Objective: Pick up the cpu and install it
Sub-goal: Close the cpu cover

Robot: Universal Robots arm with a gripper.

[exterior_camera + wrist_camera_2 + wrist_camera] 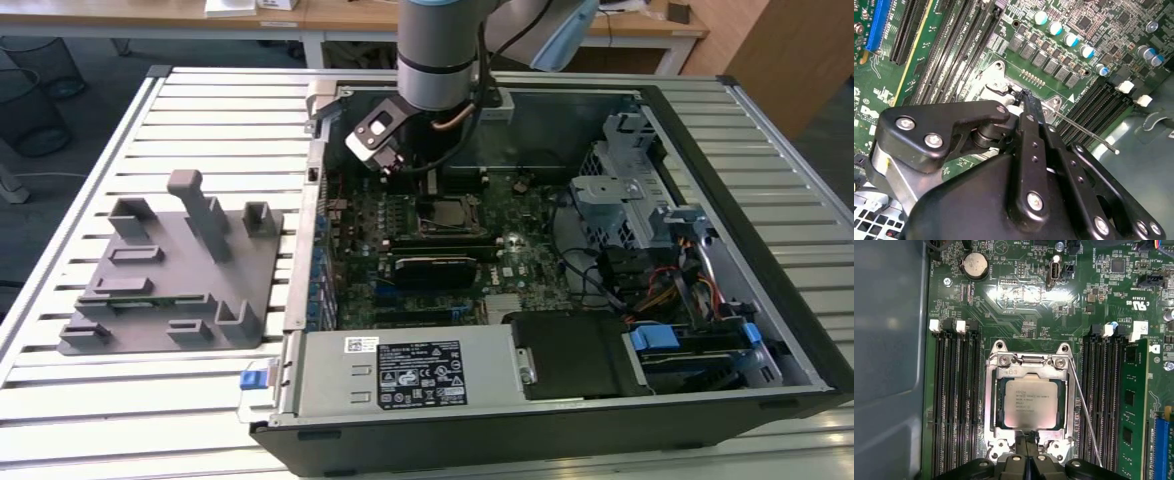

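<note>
**Entry: cpu (1031,402).** Lies flat and square inside the socket frame (990,400) on the motherboard (1019,295). Silvery top visible through the frame's window. Held by nothing.

**Claw (1029,439).** Fingertips together, nothing seen between them. Poised at the frame's edge, just beside the cpu. Contact with the frame: cannot tell. Hangs from the arm (434,50) over the middle of the open computer case (534,445).

**Step in hand (judgement).** Placing apparently complete, with the chip seated in its socket. Locking seemingly outstanding. Lever (1085,412): runs slantwise alongside the frame and, in the second wrist view, sticks out with its end free rather than tucked under a catch.

**Next move (judgement).** Calls for small, steady motion, with no sideways push on the seated chip and no snagging of the thin lever. Pressure, if any, best kept on metal parts of the socket and off the chip's top.

**Edges.**
- Memory slots (956,405): close along both sides of the socket.
- Capacitors (1071,39): in a row near one end.
- Lever rod: near the claw on one side.

**Open room.**
- Free straight above the socket.
- Case walls well apart from it.
- Grey fixture (174,270): on the slatted worktop (200,110), outside the case on the exterior view's left, well apart from the work.
</note>
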